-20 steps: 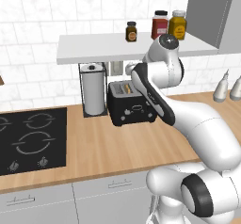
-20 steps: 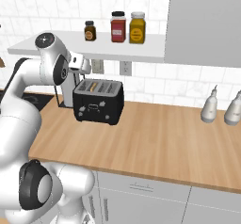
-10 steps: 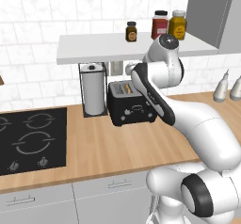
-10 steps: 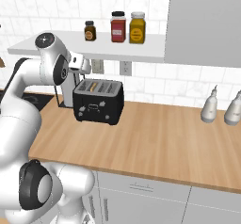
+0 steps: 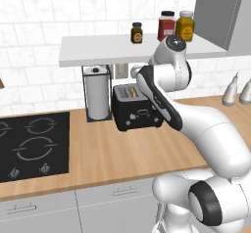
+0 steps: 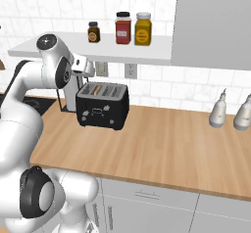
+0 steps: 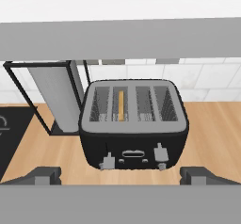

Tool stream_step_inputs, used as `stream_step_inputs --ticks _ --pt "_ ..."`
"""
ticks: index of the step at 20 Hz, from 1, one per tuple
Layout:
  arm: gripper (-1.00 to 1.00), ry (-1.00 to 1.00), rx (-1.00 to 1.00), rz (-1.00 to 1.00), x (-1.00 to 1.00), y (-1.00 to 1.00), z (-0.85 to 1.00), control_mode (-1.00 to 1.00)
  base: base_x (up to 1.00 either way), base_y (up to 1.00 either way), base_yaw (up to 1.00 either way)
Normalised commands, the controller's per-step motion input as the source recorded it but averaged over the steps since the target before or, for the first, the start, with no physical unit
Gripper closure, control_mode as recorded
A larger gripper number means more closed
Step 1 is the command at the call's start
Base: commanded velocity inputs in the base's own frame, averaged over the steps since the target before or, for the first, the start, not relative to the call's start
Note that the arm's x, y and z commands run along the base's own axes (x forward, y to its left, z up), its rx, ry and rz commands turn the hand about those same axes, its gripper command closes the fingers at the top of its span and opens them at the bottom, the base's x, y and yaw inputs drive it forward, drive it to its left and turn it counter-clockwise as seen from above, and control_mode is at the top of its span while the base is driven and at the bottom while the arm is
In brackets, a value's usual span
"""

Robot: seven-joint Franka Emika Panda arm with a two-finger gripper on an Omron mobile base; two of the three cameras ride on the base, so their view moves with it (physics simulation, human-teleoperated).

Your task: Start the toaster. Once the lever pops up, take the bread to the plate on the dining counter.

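Note:
The black four-slot toaster stands on the wood worktop against the tiled wall, and also appears in the left base view and the right base view. A thin tan bread slice sits deep in its second slot from the left. Two levers stick out of the front; the left lever is slightly lower than the right lever. My gripper is open, fingers wide apart, hovering above and in front of the toaster, just under the shelf, touching nothing. The plate and the dining counter are out of view.
A black paper-towel holder stands right beside the toaster on its left. A white shelf with three jars hangs close above my hand. A black hob lies further left; two bottles stand at the right.

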Motion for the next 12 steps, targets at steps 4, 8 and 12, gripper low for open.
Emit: stream_step_inputs --ticks 4,8,12 --pt "-1.0 0.0 0.0 0.0 0.0 0.0 0.0 -1.0 0.0 0.0 0.0" --pt "-1.0 0.0 0.0 0.0 0.0 0.0 0.0 -1.0 0.0 0.0 0.0" --pt "-1.0 0.0 0.0 0.0 0.0 0.0 0.0 -1.0 0.0 0.0 0.0"
